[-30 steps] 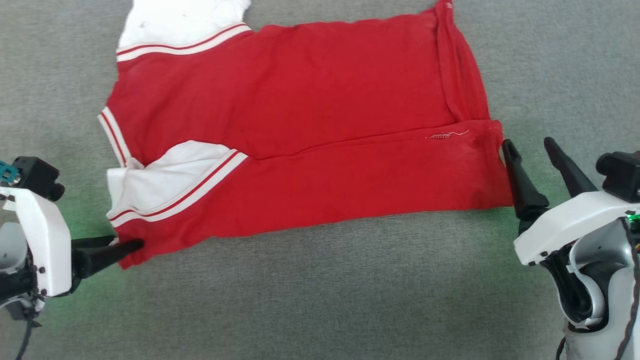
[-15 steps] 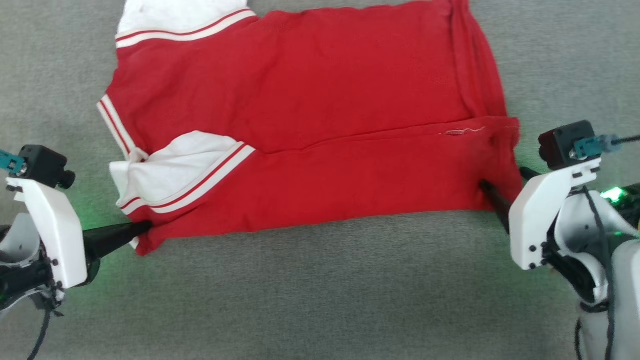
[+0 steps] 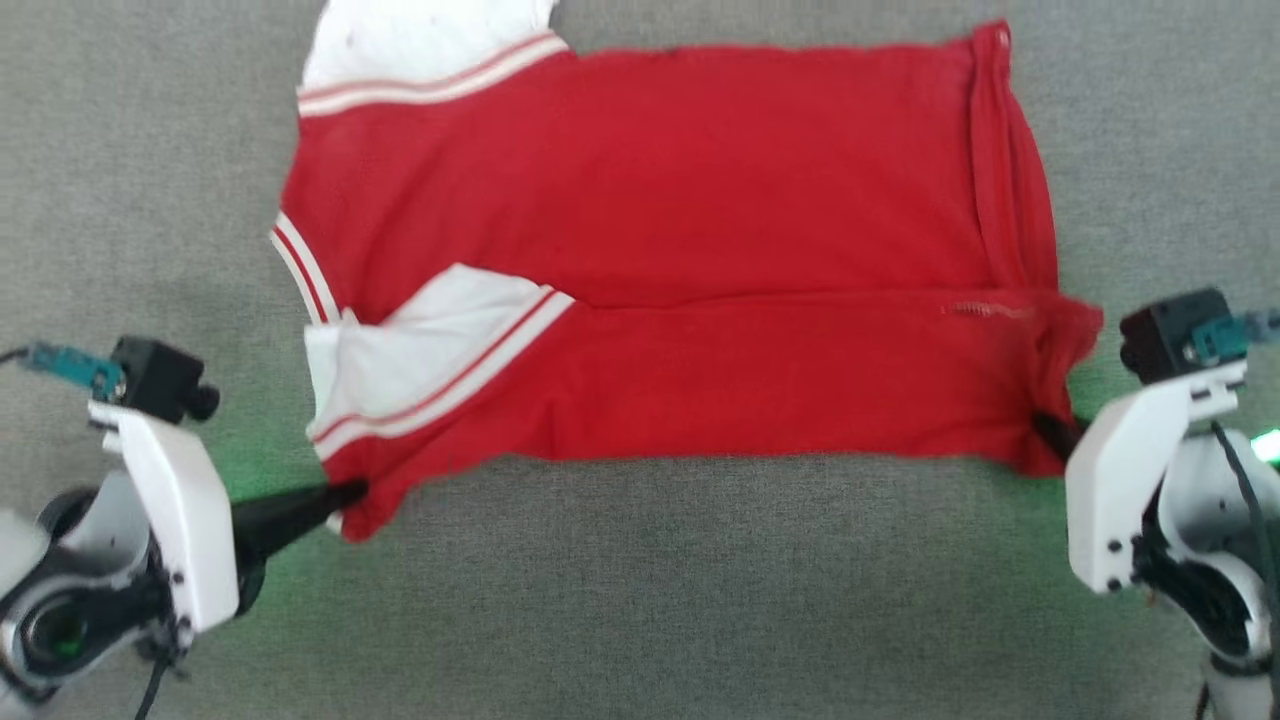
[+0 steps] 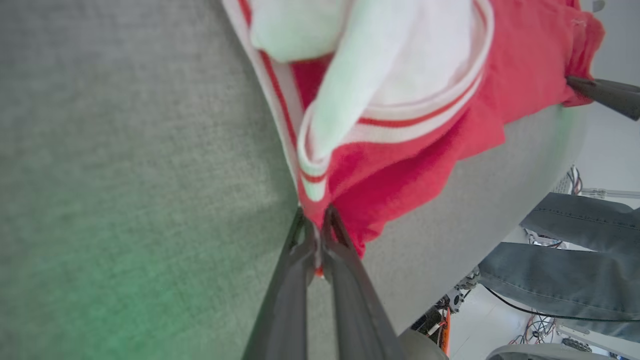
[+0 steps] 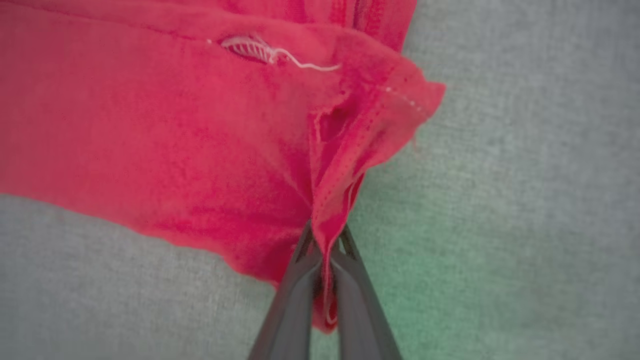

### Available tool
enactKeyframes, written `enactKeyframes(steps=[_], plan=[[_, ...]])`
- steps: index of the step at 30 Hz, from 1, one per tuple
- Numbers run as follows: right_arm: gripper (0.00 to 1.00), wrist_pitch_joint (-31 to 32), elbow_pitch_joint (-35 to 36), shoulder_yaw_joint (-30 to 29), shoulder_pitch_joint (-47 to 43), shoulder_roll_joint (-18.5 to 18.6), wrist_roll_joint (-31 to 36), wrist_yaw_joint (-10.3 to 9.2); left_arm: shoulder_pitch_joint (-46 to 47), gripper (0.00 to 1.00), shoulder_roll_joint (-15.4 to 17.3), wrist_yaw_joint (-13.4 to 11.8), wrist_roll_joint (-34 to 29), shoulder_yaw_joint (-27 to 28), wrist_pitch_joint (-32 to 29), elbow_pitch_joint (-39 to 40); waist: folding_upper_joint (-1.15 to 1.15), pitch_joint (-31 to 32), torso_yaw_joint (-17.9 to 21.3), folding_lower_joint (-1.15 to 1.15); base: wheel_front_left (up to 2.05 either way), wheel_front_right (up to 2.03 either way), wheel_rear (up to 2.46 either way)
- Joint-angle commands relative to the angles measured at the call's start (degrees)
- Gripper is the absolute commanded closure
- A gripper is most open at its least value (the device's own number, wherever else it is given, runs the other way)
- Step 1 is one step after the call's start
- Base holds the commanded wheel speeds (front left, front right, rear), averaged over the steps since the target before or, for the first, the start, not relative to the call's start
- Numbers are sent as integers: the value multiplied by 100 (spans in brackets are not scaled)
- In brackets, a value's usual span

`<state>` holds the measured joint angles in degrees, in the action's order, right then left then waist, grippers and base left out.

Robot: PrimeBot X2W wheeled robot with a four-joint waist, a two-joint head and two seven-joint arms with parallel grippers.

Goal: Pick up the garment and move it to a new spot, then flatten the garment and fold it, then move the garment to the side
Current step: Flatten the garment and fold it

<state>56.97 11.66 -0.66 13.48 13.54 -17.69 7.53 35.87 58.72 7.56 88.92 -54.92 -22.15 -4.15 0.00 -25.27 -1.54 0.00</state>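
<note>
Head view: a red jersey-style shirt of soft knit cloth [image 3: 700,250], with white sleeves and white-and-red stripe trim, is lying folded lengthwise and mostly flat on a grey woven fabric surface [image 3: 650,600]. The left gripper [image 3: 345,492] is pinching the shirt's near left corner beside the striped sleeve, its dark tapered fingers pressed together. The right gripper [image 3: 1045,428] is nipping the near right hem corner.

Left wrist view: the slim fingers are squeezing a red fold, the cloth is bunching into soft ridges above them, and a person's denim-clad legs [image 4: 565,280] are showing past the surface's edge.

Right wrist view: both fingers are clamping a puckered, stitched hem, with a loose white thread [image 5: 280,52] trailing nearby.
</note>
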Motion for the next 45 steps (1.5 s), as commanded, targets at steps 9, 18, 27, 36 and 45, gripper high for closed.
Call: enactKeyframes(steps=[9,18,27,36,45], plan=[[100,456,685,-192,-1149,256,-534,-8,-970,100,732,-16,83,-189,463,960,0,347,-8,0,0,0,0],[64,177,1151,-505,-1555,162,-576,-8,-1413,81,882,-16,-57,-206,1214,1292,0,333,-22,0,0,0,0],[0,-1614,1086,-899,-935,-244,129,-6,-1190,0,889,-16,-39,251,2129,842,0,269,30,0,0,0,0],[0,-3956,295,-315,-340,-794,890,-6,-234,0,544,-14,-507,1042,3386,-499,0,85,501,0,0,0,0],[0,-5070,-60,172,85,-1061,1029,-7,1445,0,362,-15,-730,989,2338,-1485,0,-466,1273,0,0,0,0]])
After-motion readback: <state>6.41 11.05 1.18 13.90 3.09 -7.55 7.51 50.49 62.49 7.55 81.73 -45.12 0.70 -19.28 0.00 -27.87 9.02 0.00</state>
